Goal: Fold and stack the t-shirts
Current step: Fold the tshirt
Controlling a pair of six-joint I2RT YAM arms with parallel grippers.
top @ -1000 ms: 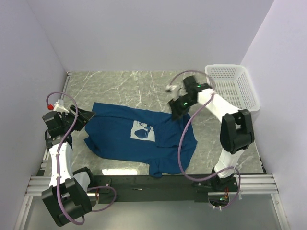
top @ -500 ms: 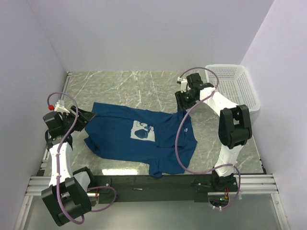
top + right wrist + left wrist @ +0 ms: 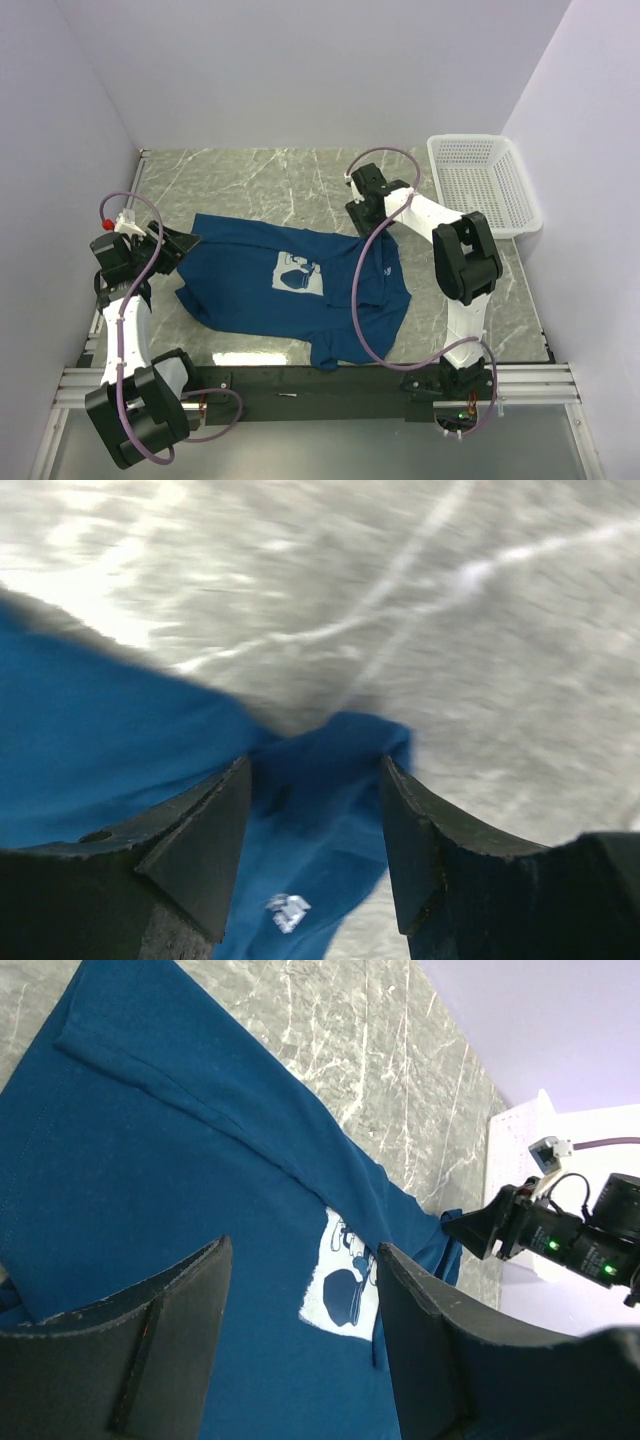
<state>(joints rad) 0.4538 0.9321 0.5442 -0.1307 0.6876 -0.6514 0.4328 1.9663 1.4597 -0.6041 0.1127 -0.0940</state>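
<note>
The dark blue t-shirt [image 3: 270, 290] lies spread on the marble table, its white cartoon print [image 3: 297, 272] facing up and its right part rumpled. My left gripper [image 3: 184, 241] is open at the shirt's left edge; in the left wrist view it [image 3: 300, 1350] hovers above the cloth [image 3: 150, 1160] with nothing between its fingers. My right gripper [image 3: 362, 226] is open at the shirt's far right corner. In the right wrist view it [image 3: 315, 820] straddles a raised bump of blue cloth [image 3: 330, 770] with a small white tag [image 3: 288, 911] below; the picture is blurred.
A white mesh basket [image 3: 485, 180] stands at the back right against the wall. The marble tabletop [image 3: 250, 180] runs to the walls on three sides. A black rail [image 3: 300, 385] lines the near edge.
My right arm has swung left from beside the basket and come down to the shirt's far right corner. The left arm and the shirt have not moved.
</note>
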